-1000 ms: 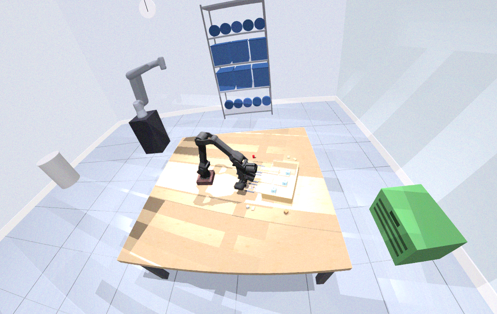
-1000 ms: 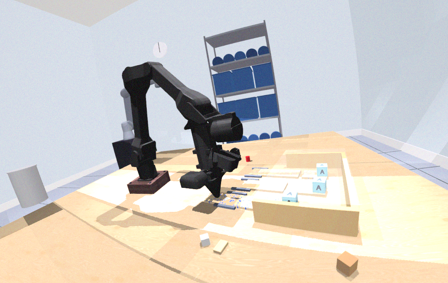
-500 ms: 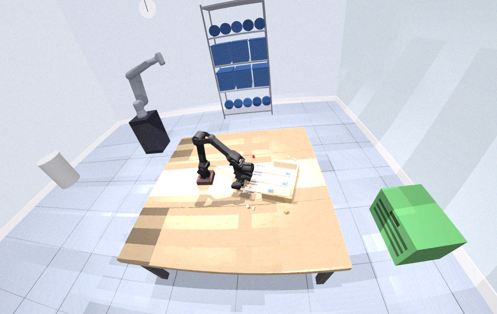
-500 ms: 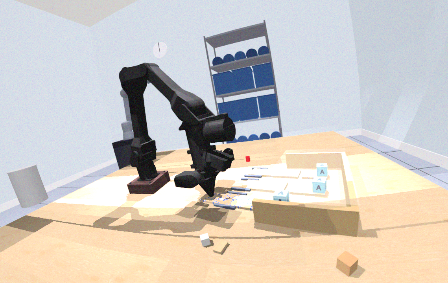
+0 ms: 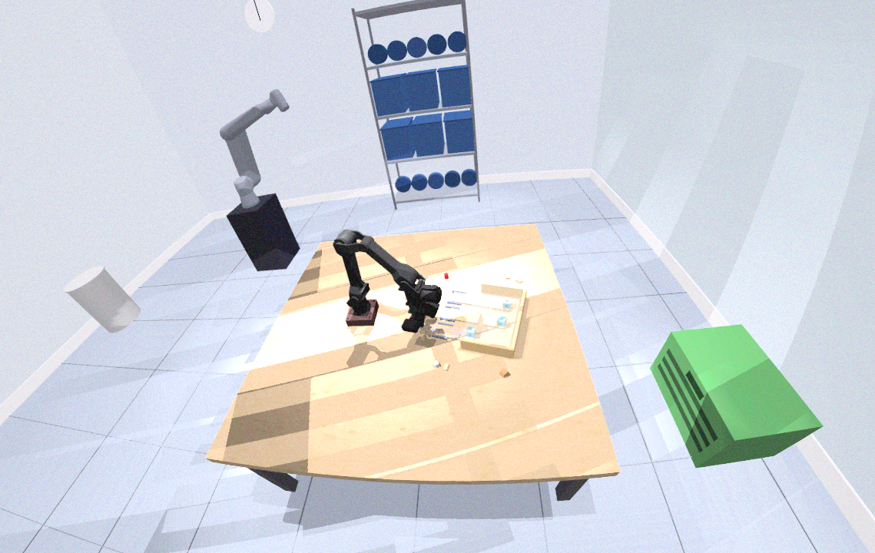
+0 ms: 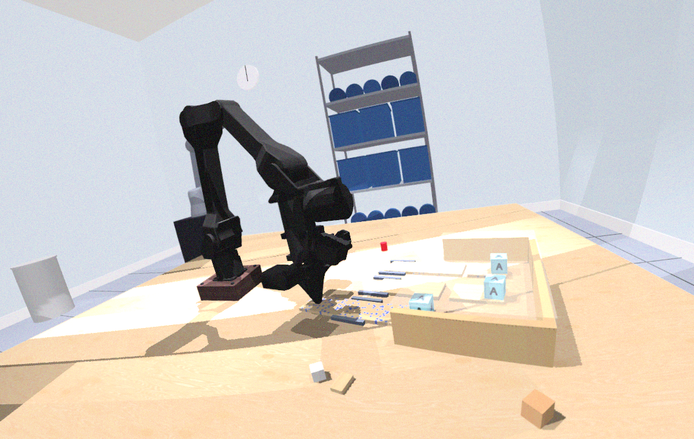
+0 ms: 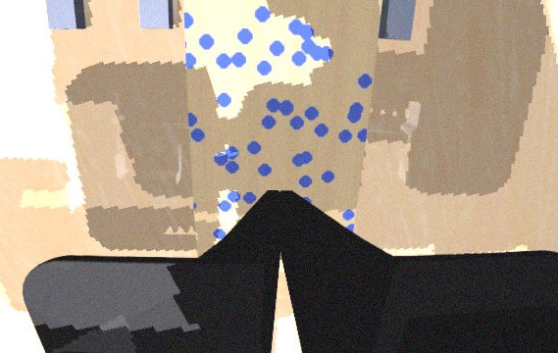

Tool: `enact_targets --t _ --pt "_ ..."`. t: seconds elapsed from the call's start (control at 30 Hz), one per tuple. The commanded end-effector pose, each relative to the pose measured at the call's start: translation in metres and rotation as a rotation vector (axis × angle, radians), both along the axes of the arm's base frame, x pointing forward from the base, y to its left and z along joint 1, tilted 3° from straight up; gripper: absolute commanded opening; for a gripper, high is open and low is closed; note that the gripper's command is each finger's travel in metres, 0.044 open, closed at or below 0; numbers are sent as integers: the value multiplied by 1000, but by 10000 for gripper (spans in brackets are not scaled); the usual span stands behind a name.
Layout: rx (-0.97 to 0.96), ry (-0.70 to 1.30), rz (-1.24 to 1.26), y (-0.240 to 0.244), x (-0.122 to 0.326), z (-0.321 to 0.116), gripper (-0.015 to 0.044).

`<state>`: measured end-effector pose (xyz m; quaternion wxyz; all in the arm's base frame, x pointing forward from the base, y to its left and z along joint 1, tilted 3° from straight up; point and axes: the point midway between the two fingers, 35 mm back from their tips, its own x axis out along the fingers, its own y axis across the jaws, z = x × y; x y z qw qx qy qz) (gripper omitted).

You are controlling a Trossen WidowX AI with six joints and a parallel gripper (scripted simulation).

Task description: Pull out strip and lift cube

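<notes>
My gripper (image 6: 317,300) (image 7: 279,203) is shut and empty, its tips down at the blue-dotted strip (image 6: 379,312) (image 7: 269,90); contact cannot be told. That strip sticks out of the tray's open side. A light-blue cube (image 5: 470,331) (image 6: 421,302) is at its inner part, nearer the opening than the other two. A middle cube (image 5: 501,321) (image 6: 494,288) and a far cube (image 5: 507,303) (image 6: 498,264) sit deeper; each shows an A. The middle strip (image 6: 420,289) and the far strip (image 6: 439,269) show gaps before their cubes. The near strip's inner end is hidden.
The wooden tray (image 5: 488,348) (image 6: 474,339) has a see-through cover. Dark-blue guide bars (image 6: 347,319) (image 7: 397,20) flank the strips. A white cube (image 6: 316,372), a tan block (image 6: 342,383) and an orange cube (image 6: 537,408) lie in front; a red cylinder (image 5: 445,276) (image 6: 383,246) stands behind.
</notes>
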<state>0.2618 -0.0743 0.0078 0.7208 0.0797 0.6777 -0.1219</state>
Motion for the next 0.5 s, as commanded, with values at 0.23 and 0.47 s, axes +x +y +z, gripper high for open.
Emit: enact_targets --t 0.23,0.47 --pt "10 27 -5 7 -25 -6 0" --pt "11 28 -5 10 -34 -7 0"
